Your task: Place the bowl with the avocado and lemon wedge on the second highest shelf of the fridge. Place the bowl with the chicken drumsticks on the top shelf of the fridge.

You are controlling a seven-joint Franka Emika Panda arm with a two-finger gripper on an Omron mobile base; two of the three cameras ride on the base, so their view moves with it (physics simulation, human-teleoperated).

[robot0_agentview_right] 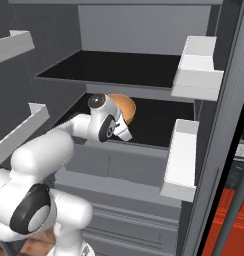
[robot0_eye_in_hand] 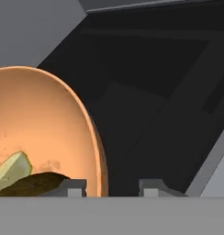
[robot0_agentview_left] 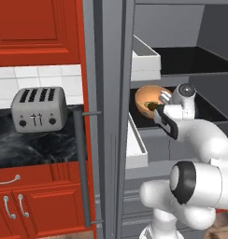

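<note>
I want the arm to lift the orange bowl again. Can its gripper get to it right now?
Probably yes. The gripper sits right at the rim of the orange bowl on the fridge shelf, one fingertip inside the rim and one outside, with nothing between.

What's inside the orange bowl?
Inside the orange bowl lie a dark green avocado piece and a pale lemon wedge. The tool's fingertip covers part of the avocado.

The bowl with the avocado and lemon (robot0_eye_in_hand: 45, 133) just before the hand (robot0_eye_in_hand: 111, 187) looks smooth and softly glossy, like glazed ceramic. The shelf board (robot0_eye_in_hand: 146, 119) under it is matt black. The fridge (robot0_agentview_right: 139, 30) walls are plain matt grey.
</note>
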